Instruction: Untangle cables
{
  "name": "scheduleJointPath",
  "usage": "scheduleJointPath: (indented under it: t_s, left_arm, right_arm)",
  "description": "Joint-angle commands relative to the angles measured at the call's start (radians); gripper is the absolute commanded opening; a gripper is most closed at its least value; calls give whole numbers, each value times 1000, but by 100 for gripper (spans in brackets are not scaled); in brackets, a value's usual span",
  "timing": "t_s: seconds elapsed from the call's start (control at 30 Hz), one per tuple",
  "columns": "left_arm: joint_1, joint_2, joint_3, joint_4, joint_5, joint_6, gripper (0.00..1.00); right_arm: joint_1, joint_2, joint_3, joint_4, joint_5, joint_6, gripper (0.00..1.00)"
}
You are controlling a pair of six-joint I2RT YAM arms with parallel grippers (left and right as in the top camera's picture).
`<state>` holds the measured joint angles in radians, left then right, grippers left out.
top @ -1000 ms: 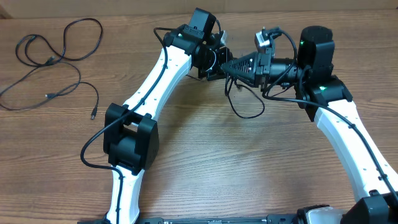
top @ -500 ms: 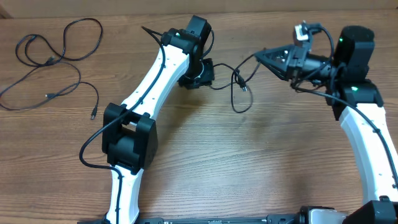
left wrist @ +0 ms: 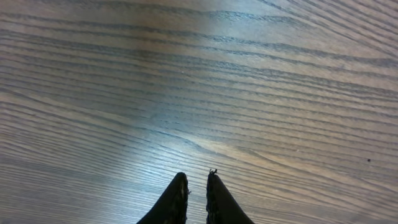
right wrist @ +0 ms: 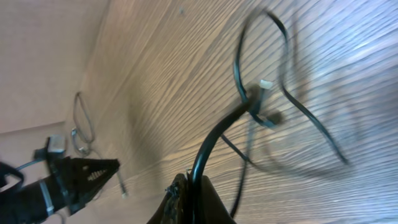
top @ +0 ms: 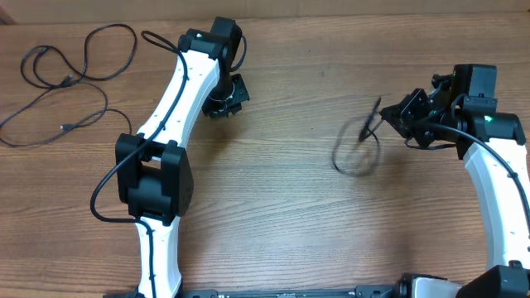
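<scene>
Black cable pinched in right gripper; left gripper nearly closed, empty.

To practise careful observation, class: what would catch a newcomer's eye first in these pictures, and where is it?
A black cable, blurred in a loop, hangs from the shut right claw at the table's right side. More loose cables sprawl in the far left corner. The left claw hangs almost closed and empty over bare wood.
</scene>
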<state>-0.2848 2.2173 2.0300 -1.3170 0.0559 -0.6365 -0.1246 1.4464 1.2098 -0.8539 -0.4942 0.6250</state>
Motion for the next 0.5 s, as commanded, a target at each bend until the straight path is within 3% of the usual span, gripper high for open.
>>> scheduleJointPath:
  t_s: [0.0,0.03,0.13,0.17,0.2,0.27,0.33,0.4,0.47]
  left_arm:
    - [-5,3,2,12,60,15,15]
    - [-6,3,2,19,84,32,17]
    - [-17,3,2,47,199,92,39]
    - [-20,3,2,51,229,105,45]
    - [-25,3,2,58,280,126,57]
    - [-29,3,2,59,307,129,60]
    - [-31,3,2,60,343,134,64]
    - [-33,3,2,72,426,193,65]
    - [-34,3,2,82,489,241,73]
  right_arm:
    - [4,-31,15,10,-13,-32,4]
    - [6,-31,15,15,-63,-32,4]
    - [8,-31,15,73,-304,-33,4]
    - [8,-31,15,123,-455,-33,4]
    - [8,-31,15,223,-695,-31,4]
    - [16,-31,15,370,-921,-19,4]
    - [26,-31,15,436,-982,-20,4]
    - [36,-31,15,407,-936,-21,4]
    - [47,-31,14,369,-875,-21,4]
